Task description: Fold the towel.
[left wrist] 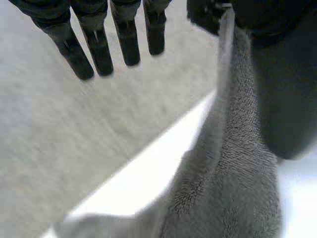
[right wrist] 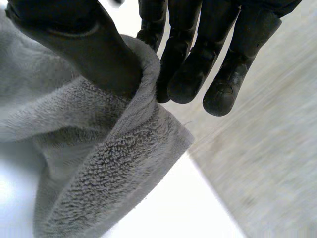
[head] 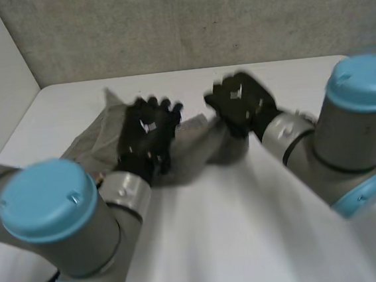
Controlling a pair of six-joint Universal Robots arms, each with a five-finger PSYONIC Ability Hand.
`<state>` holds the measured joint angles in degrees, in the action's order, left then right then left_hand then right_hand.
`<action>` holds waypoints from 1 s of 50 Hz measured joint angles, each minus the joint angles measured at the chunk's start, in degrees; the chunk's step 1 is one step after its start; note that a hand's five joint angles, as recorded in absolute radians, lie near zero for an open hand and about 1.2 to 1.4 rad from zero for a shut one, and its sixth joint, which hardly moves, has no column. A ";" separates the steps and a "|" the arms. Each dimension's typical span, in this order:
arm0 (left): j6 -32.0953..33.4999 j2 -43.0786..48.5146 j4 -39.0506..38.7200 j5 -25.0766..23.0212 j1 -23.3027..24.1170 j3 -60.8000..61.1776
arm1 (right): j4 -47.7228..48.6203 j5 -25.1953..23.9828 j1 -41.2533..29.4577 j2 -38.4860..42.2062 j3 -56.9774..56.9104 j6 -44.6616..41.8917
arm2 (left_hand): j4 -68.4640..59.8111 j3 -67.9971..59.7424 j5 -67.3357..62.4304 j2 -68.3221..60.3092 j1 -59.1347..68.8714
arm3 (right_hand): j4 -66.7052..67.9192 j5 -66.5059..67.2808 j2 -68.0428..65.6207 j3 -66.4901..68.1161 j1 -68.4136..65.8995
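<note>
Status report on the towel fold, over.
Right hand pinching the towel at its edge. Left hand over the towel, grip unclear. Towel rumpled, partly on the table, fold not done. No obstruction seen.

left hand: black, small white marks on the back
right hand: black, a small white mark too
fingers: long, dark, round tips
left arm: fat grey tube, round light-blue cap
right arm: grey tube, light-blue caps, silver ring by the hand
</note>
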<state>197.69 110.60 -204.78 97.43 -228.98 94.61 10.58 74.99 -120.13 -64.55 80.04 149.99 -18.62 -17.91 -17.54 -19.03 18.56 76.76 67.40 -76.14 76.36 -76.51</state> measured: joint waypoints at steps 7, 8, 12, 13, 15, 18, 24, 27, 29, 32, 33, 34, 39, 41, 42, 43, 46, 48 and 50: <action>0.83 0.72 5.54 0.02 1.29 2.42 | -4.65 2.51 0.42 2.59 3.62 -5.91 | 3.05 3.07 4.21 3.78 -2.82 | 0.00 0.00 0.00 0.00 0.00; 0.84 0.60 6.51 0.02 1.25 2.35 | -5.03 3.10 0.58 2.47 4.22 -6.44 | 3.05 3.10 4.26 3.79 -2.86 | 0.00 0.00 0.00 0.00 0.00; 0.71 -0.14 8.61 0.01 0.72 2.04 | -5.50 4.83 1.06 1.39 6.16 -7.20 | 3.05 3.26 4.36 3.79 -2.87 | 0.00 0.00 0.00 0.00 0.00; 0.64 -0.64 9.06 0.01 0.28 2.00 | -5.44 5.33 1.25 0.82 6.95 -7.28 | 3.05 3.26 4.37 3.79 -2.87 | 0.00 0.00 0.00 0.00 0.00; 0.52 -1.72 9.52 -0.01 -0.75 2.05 | -5.21 5.91 1.61 -0.19 8.26 -7.29 | 3.05 3.26 4.38 3.79 -2.88 | 0.00 0.00 0.00 0.00 0.00; 0.41 -3.47 9.74 -0.06 -2.94 2.54 | -4.58 6.46 2.51 -1.78 10.33 -7.03 | 3.05 3.28 4.39 3.79 -2.92 | 0.00 0.00 0.00 0.00 0.00; 0.39 -5.37 9.46 -1.09 -8.86 4.63 | -2.44 7.64 6.46 -3.55 13.56 -4.61 | 3.05 3.31 4.36 3.79 -2.97 | 0.00 0.00 0.00 0.00 0.00; 0.42 -5.27 9.48 -2.15 -10.82 5.40 | -1.74 8.50 8.06 -3.65 14.01 -2.43 | 3.04 3.24 3.85 3.77 -2.97 | 0.00 0.00 0.00 0.00 0.00; 0.45 -4.74 9.49 -3.59 -12.52 6.07 | -1.34 9.37 9.71 -3.48 14.08 0.35 | 3.04 3.20 3.33 3.77 -2.97 | 0.01 0.00 0.00 0.00 0.00; 0.46 -3.04 9.44 -5.65 -14.25 6.53 | -1.20 10.03 11.74 -2.66 13.75 3.94 | 3.04 3.20 3.15 3.76 -2.97 | 0.00 0.00 0.00 0.00 0.00; 0.46 -2.58 9.41 -6.03 -14.52 6.52 | -1.21 10.08 12.00 -2.48 13.68 4.42 | 3.04 3.20 3.15 3.76 -2.97 | 0.00 0.00 0.00 0.00 0.00; 0.49 -1.46 9.36 -6.77 -15.07 6.40 | -1.22 10.16 12.62 -1.97 13.47 5.48 | 3.04 3.20 3.13 3.76 -2.97 | 0.00 0.00 0.00 0.00 0.00; 0.76 3.73 8.74 -8.25 -16.58 4.42 | -1.43 10.15 13.89 -0.43 13.03 7.42 | 3.04 3.18 3.01 3.76 -2.97 | 0.00 0.00 0.00 0.00 0.00; 0.88 5.73 8.48 -8.33 -16.90 3.18 | -1.48 10.08 14.05 -0.15 13.00 7.55 | 3.01 3.17 2.81 3.70 -2.97 | 0.00 0.00 0.00 0.00 0.00; 0.95 7.06 8.34 -8.30 -17.05 2.19 | -1.51 10.03 14.09 -0.05 13.01 7.55 | 2.92 3.16 2.51 3.58 -2.95 | 0.00 0.00 0.00 0.00 0.00; 0.97 7.51 8.30 -8.28 -17.08 1.84 | -1.51 10.02 14.11 -0.02 13.01 7.54 | 2.70 2.85 2.06 3.14 -2.60 | 0.00 0.00 0.00 0.00 0.00; 0.91 10.15 8.25 -8.17 -17.20 -0.38 | -1.53 10.00 14.17 -0.02 13.05 7.43 | -8.93 -9.34 -9.81 -8.19 8.66 | 0.00 0.00 0.00 0.00 0.00; 0.77 11.31 8.26 -8.11 -17.20 -1.41 | -1.54 10.03 14.22 -0.08 13.09 7.39 | -15.91 -16.28 -16.61 -14.92 15.63 | 0.00 0.00 0.00 0.00 0.00; 0.63 12.21 8.27 -8.06 -17.19 -2.09 | -1.54 10.07 14.29 -0.18 13.13 7.35 | -23.54 -23.85 -23.90 -22.54 23.30 | 0.00 0.00 0.00 0.00 0.00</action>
<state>198.31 122.81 -196.51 89.37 -246.17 92.52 9.04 85.06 -105.84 -64.73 93.17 157.34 -42.16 -41.77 -41.43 -41.58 41.86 76.76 67.40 -76.14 76.36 -76.51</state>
